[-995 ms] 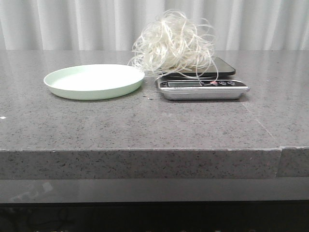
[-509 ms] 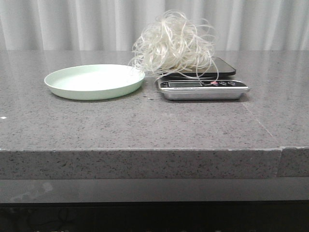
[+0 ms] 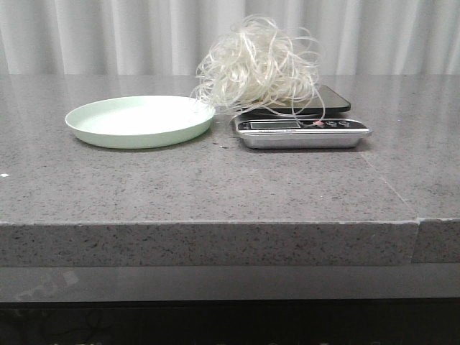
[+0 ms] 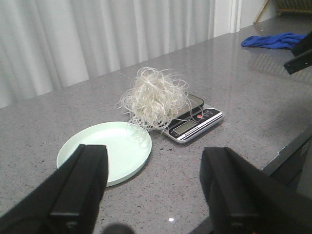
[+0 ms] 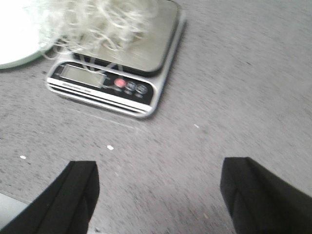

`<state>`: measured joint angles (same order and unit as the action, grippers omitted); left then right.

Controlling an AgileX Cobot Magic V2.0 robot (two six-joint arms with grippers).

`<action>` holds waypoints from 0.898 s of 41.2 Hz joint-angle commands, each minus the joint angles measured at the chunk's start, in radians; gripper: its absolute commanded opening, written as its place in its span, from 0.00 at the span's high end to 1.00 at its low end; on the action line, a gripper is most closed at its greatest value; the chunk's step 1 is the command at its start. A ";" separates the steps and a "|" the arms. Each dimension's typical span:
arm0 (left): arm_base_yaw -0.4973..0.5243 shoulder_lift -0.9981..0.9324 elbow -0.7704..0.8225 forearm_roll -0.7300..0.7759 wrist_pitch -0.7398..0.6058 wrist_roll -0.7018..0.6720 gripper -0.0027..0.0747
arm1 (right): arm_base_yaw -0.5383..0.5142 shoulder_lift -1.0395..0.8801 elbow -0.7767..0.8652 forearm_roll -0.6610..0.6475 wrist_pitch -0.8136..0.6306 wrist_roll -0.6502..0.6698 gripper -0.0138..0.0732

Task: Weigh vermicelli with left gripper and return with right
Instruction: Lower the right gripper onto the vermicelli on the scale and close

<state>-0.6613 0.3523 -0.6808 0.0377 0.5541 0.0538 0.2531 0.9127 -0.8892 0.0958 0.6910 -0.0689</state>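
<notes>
The vermicelli (image 3: pixel 257 66), a fluffy whitish tangle, sits on the kitchen scale (image 3: pixel 302 129), with stray loops hanging over toward the pale green plate (image 3: pixel 140 120). The plate holds nothing. No gripper shows in the front view. In the left wrist view my left gripper (image 4: pixel 156 161) is open and empty, well back from the plate (image 4: pixel 97 156), the vermicelli (image 4: pixel 155 97) and the scale (image 4: pixel 195 124). In the right wrist view my right gripper (image 5: pixel 158 180) is open and empty over bare counter near the scale (image 5: pixel 117 78); the vermicelli (image 5: pixel 97 19) lies on its platform.
The grey stone counter (image 3: pixel 215 187) has its front edge close to the camera. A blue cloth (image 4: pixel 273 40) lies far off on the counter. The tip of my right arm (image 4: pixel 300 53) shows at the left wrist view's edge. White curtains hang behind.
</notes>
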 commanded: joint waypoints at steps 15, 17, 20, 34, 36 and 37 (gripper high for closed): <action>-0.005 0.006 -0.024 -0.009 -0.074 -0.001 0.36 | 0.179 0.467 -0.405 0.008 -0.125 -0.030 0.14; -0.005 0.006 -0.024 -0.009 -0.074 -0.001 0.36 | 0.183 0.519 -0.449 0.008 -0.123 -0.030 0.14; -0.005 0.006 -0.024 -0.009 -0.074 -0.001 0.36 | 0.183 0.588 -0.530 0.008 -0.115 -0.033 0.14; -0.005 0.006 -0.024 -0.009 -0.074 -0.001 0.36 | 0.183 0.861 -0.832 0.005 -0.101 -0.040 0.14; -0.005 0.006 -0.024 -0.009 -0.074 -0.001 0.36 | 0.183 0.893 -0.864 -0.003 -0.094 -0.041 0.14; -0.005 0.006 -0.024 -0.009 -0.074 -0.001 0.36 | 0.183 0.906 -0.885 -0.009 -0.086 -0.044 0.14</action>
<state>-0.6613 0.3523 -0.6808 0.0377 0.5541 0.0538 0.4358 1.8288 -1.6876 0.0982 0.6375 -0.0941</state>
